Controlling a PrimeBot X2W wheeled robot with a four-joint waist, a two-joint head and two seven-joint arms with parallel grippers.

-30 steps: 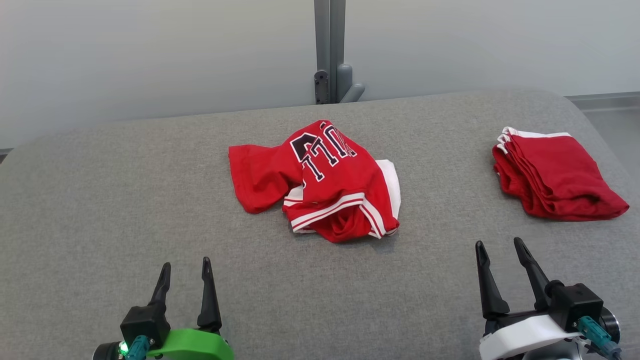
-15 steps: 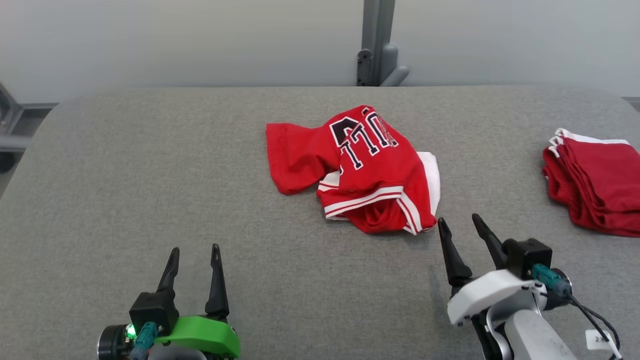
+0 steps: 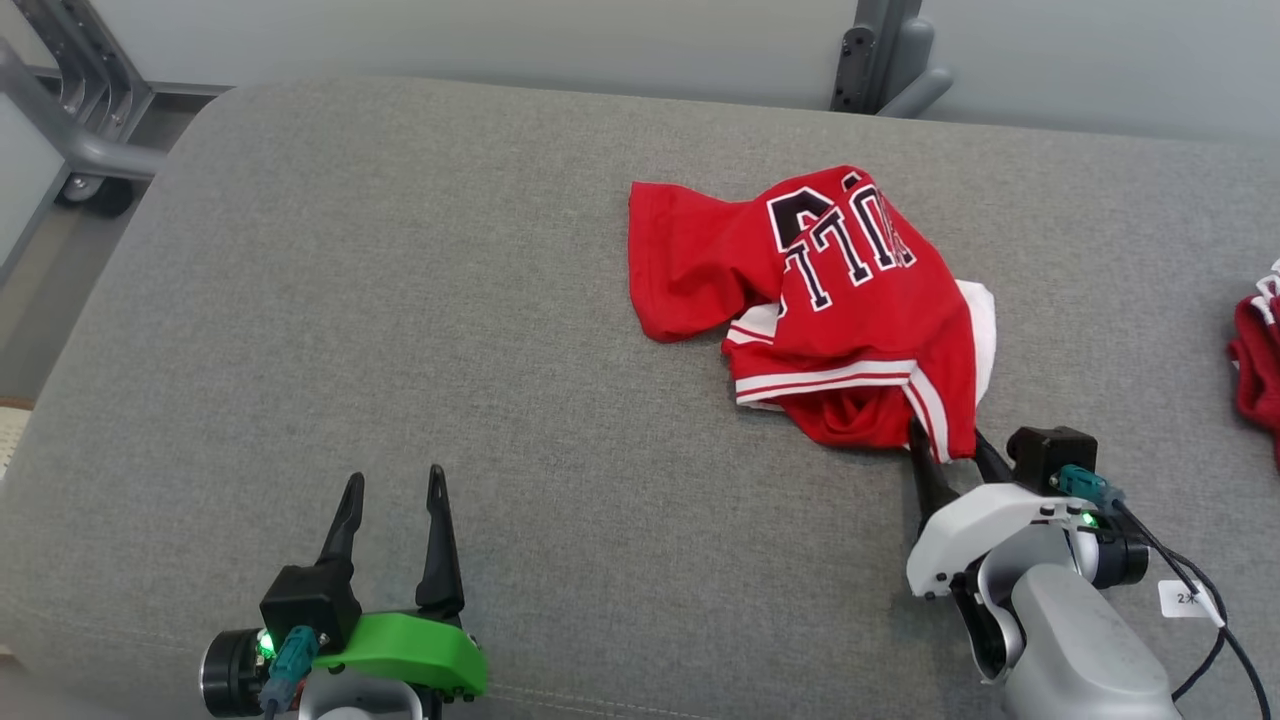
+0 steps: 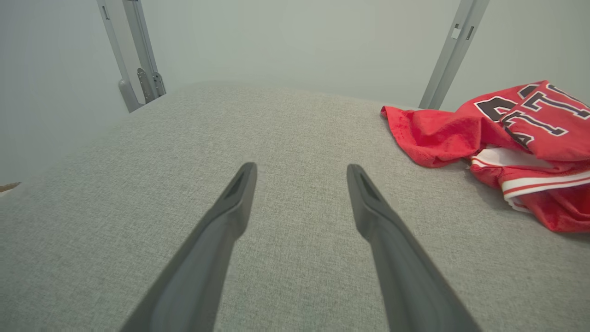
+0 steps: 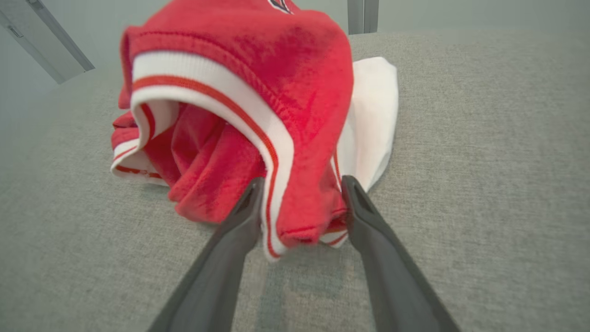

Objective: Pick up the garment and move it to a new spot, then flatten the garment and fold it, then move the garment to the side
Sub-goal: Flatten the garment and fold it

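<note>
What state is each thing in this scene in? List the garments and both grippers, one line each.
Red jersey, crumpled in a heap on the grey padded surface, unfolded.
Left gripper, open, empty, away from the jersey.
Right gripper, open, jaws either side of the jersey's near striped corner.
Second red garment, lying at the right edge, cut off by the frame.

Bright, even light casts soft shadows beneath the garment; wrist views warp at edges.
</note>
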